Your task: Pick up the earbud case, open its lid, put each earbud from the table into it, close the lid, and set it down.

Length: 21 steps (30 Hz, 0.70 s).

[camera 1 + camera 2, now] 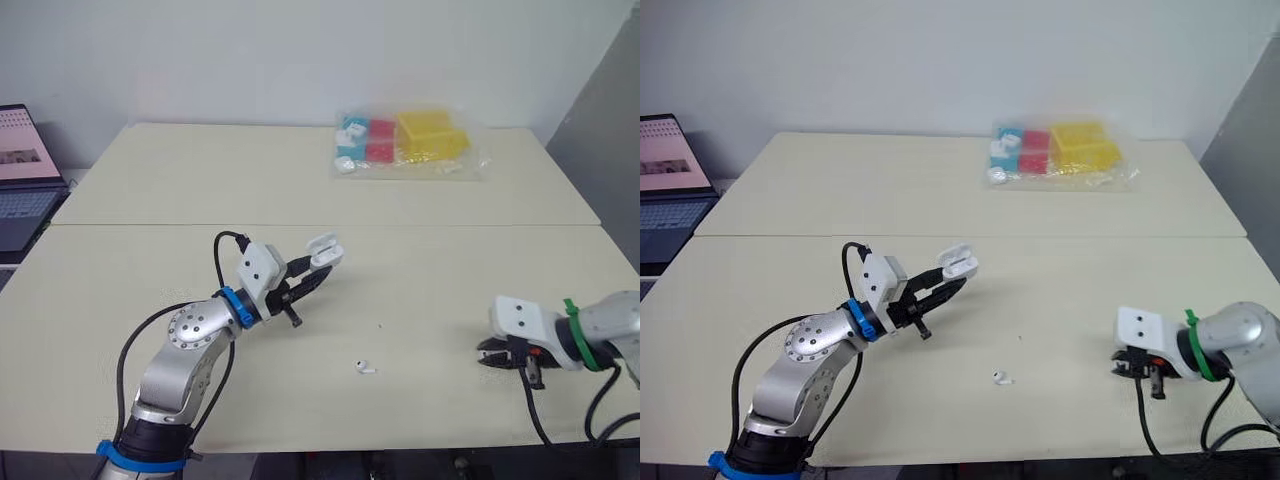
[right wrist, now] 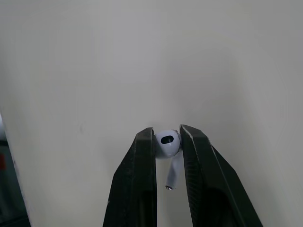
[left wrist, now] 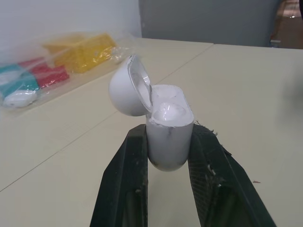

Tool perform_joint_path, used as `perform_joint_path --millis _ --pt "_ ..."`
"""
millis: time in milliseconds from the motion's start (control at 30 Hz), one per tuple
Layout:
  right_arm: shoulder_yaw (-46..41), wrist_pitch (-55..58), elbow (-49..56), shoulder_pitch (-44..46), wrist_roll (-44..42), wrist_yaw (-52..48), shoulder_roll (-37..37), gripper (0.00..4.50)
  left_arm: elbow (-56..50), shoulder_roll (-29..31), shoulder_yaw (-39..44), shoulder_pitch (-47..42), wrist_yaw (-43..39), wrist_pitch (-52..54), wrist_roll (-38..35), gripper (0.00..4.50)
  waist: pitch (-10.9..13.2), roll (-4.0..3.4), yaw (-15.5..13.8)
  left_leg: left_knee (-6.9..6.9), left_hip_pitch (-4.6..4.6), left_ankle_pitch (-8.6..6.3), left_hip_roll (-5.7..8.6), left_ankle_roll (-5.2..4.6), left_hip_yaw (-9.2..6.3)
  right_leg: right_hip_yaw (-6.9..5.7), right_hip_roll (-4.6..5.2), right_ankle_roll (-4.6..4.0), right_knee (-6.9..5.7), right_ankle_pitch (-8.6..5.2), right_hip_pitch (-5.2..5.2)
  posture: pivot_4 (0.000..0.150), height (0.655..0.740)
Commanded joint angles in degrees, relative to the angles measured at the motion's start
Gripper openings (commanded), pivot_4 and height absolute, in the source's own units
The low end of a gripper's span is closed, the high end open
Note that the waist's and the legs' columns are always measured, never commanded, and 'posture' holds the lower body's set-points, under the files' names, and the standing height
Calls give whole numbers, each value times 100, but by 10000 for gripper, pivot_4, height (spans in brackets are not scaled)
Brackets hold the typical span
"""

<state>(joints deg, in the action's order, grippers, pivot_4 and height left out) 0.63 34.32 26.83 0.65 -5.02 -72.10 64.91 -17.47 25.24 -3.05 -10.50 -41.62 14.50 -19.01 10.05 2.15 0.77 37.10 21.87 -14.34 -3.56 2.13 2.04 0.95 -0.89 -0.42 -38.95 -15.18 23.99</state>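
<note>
Two pale cream tables stood pushed together before a white wall. The left gripper was clamped on the earbud case, raised above the table with its lid open. The right gripper pinched one earbud low near the table's right edge. A loose earbud lay between the arms. A plastic bag of coloured blocks sat at the far side, and a laptop sat at the far left.

Silver arms carry white wrist blocks, black jaws.

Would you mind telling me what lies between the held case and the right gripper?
A loose earbud, slightly nearer the robot, in both eye views.
</note>
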Motion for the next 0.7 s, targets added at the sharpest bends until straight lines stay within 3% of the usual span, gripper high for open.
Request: perform_joint_path --millis 33,433,700 --pt "12 -335 -141 128 143 293 -27 3909 -95 54 55 -138 -75 -63 -66 7910 0 0 26 1 0 0 1 0 0 1 -2 0 0 1 1 1500 7389" --pt "668 -801 -694 487 334 313 -28 3909 -215 163 86 8 -105 -27 -79 7910 1 2 72 -5 8 0 1 0 -2 -1 -4 -4 5 -4 2 1500 7389" --pt "719 -781 -913 729 195 194 -69 32054 -211 174 79 3 -102 -16 -71 7910 1 2 72 -4 4 1 1 0 -3 -5 -4 -4 2 -3 -1 1500 7389"
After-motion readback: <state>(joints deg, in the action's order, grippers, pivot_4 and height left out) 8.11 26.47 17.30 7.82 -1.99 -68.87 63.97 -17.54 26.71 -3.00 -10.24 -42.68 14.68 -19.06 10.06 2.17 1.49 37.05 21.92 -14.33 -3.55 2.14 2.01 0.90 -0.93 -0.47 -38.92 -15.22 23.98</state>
